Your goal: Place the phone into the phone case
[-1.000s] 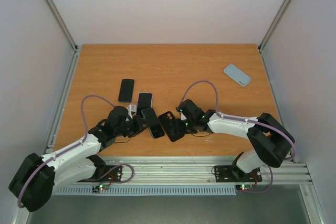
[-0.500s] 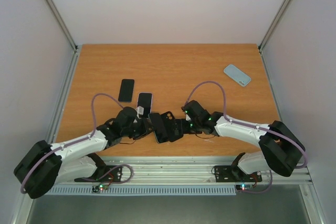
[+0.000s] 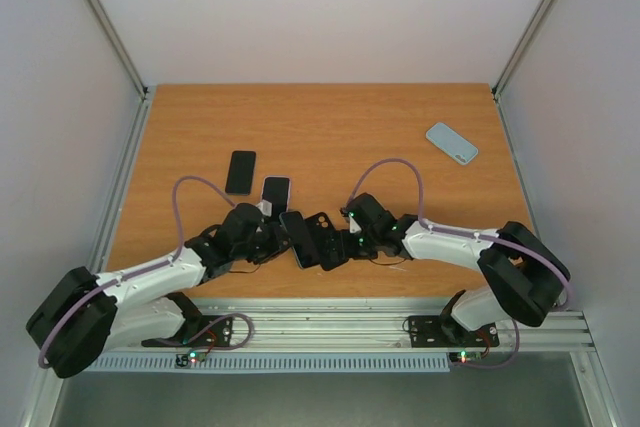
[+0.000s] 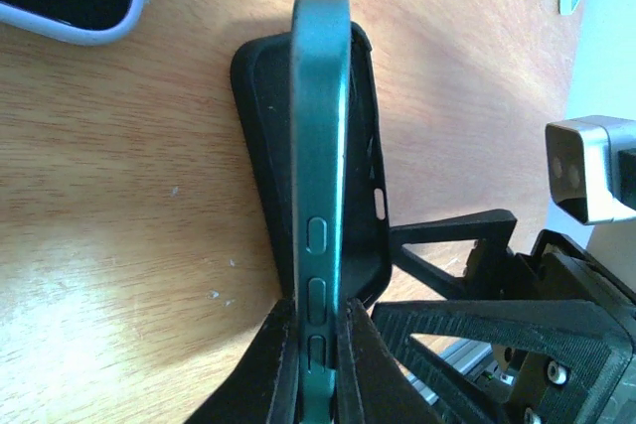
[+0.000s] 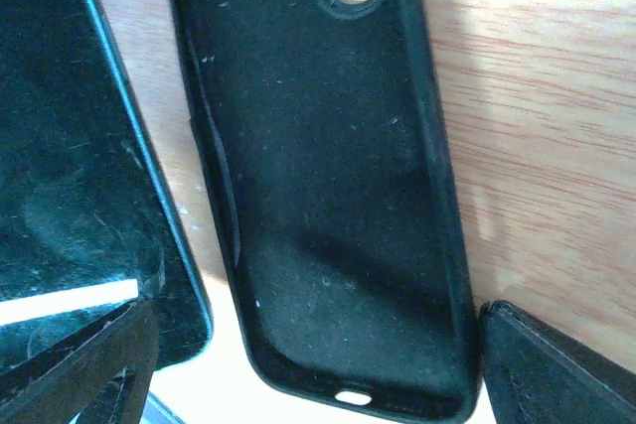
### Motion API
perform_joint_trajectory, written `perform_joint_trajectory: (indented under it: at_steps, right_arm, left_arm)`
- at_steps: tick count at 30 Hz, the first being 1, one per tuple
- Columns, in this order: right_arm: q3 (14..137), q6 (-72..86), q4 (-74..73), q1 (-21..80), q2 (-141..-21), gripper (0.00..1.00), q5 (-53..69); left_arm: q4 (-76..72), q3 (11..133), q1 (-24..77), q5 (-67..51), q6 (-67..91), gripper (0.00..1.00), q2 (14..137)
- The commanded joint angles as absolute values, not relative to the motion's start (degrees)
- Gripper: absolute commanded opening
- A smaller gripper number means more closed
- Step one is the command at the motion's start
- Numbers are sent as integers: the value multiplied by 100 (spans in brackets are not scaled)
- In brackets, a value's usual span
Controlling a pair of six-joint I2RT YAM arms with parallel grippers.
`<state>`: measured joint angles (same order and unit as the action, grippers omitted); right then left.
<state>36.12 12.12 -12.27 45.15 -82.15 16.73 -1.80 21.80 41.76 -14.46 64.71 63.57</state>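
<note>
My left gripper is shut on the phone, a dark green-edged handset tilted up on its long side, with my fingers on either face. The black phone case lies open side up right beside it, camera hole at the far end. The phone leans at the case's left wall; whether its edge sits inside the case, I cannot tell. My right gripper is open, its jaws straddling the near end of the case with a gap on the left side.
A black phone and a phone with a pale lavender rim lie just behind the left gripper. A light blue case rests at the far right. The table's front edge and rail run close below both grippers.
The left gripper has carried the phone rightward until it stands against the case. The right gripper has come in over the case's near end, jaws narrowing slightly.
</note>
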Motion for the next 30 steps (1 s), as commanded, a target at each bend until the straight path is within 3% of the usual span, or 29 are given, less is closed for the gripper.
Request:
perform_joint_trajectory:
  at_steps: [1,7,12,18,30]
  right_arm:
    - [3589,1428,-631,4693,-8463,89,2241]
    - [3593,1527,-357,4799,-8416,88,2567]
    - [3592,1326,-736,4762,-8091,89,2073]
    - [3359,1288,-635,4323,-7870,88,2183]
    - [3758,1367,-474,3953,-8496,83,2361]
  left_arm:
    - [-250,2328,4192,-1230,6428,0,6102]
    - [-164,2433,4188,-1260,6442,0,6182]
    - [-129,2662,4186,-1390,6359,0,6497]
    - [-192,3019,4169,-1747,6082,0,7059]
    - [220,3528,4113,-2202,5729,0,7830]
